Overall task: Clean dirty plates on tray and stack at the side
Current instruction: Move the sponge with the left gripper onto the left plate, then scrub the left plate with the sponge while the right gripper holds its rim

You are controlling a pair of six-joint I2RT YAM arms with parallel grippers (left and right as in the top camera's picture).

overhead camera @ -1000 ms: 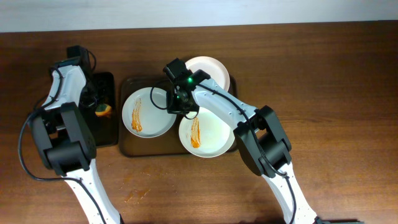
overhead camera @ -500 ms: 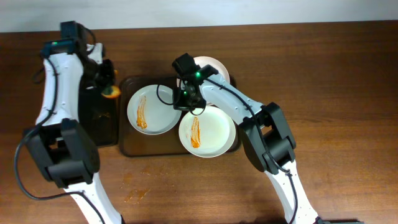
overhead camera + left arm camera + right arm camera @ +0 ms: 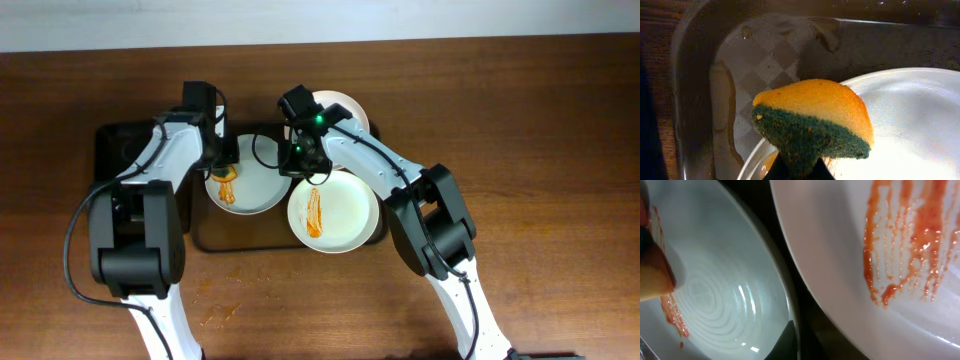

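A narrow black tray [image 3: 120, 150] lies on the wooden table [image 3: 520, 150] at the far nine o'clock side of the scene, just beside the large brown tray [image 3: 240, 235]. The left arm reaches across it, and the left gripper [image 3: 224, 165] hangs over the brown tray with its jaws pinched tight on a sponge [image 3: 226, 173]. In the wrist view the sponge [image 3: 812, 122] is clamped from below, its orange face up and its dark green scouring side underneath, bulging out to either side of the grip. It sits above the nine o'clock edge of the left plate [image 3: 255, 190], near the top of the orange-red sauce streak [image 3: 224, 195] that runs down that side; whether it touches the plate cannot be told. The left plate lies in the nine o'clock half of the brown tray. At roughly its three o'clock rim the right gripper [image 3: 300, 168] is closed down on the rim, and its wrist view shows a dark fingertip [image 3: 787, 340] lying on the inner side of the rim. Just beside it, at about four o'clock on the tray, rests the front plate [image 3: 345, 215], its edge reaching the tray's rim and a broad smear of sauce running down its left-hand part. At about one o'clock the back plate [image 3: 345, 108] shows white and unmarked where it is visible, part of it hidden under the right arm.
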